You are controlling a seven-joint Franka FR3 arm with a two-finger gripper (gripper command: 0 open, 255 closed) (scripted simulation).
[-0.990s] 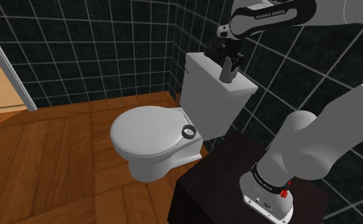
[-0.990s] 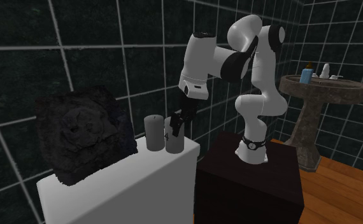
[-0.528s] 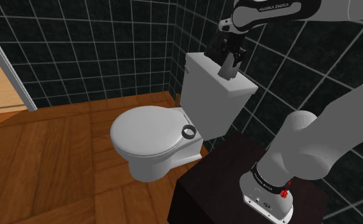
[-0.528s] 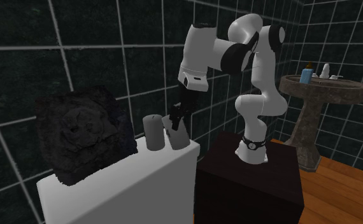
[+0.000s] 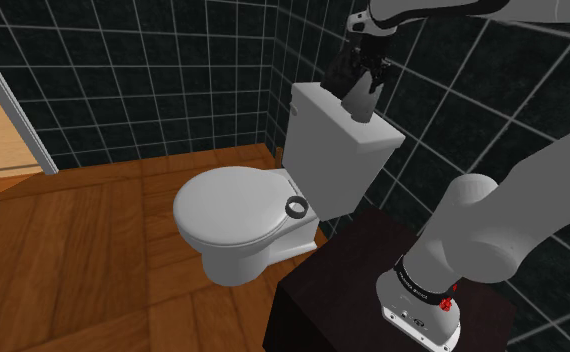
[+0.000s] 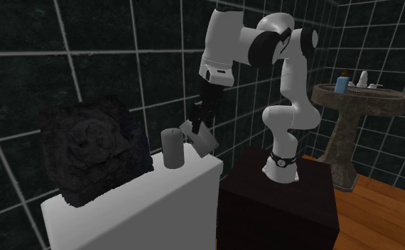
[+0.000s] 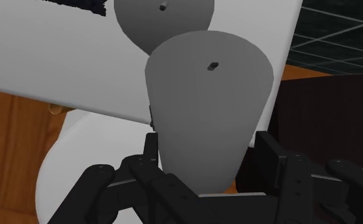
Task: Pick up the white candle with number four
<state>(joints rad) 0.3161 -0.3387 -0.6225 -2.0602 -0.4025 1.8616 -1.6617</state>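
On the toilet tank (image 6: 158, 206), from the left, a dark bundle (image 6: 94, 149) sits, then a second candle (image 6: 171, 148) stands upright. Just to its right, the gripper (image 7: 209, 145) is clamped around the grey candle (image 6: 204, 138) just over the lid's right end. Its long axis slants, wick end up-left, base toward the stand (image 6: 279, 206).

Built of smooth white rounded links (image 6: 227, 42) with dark grey joints. Ends in an all-black, blocky end effector (image 7: 209, 159). Carries a small red mark on the pale base collar (image 5: 418, 303), under a dark ring.
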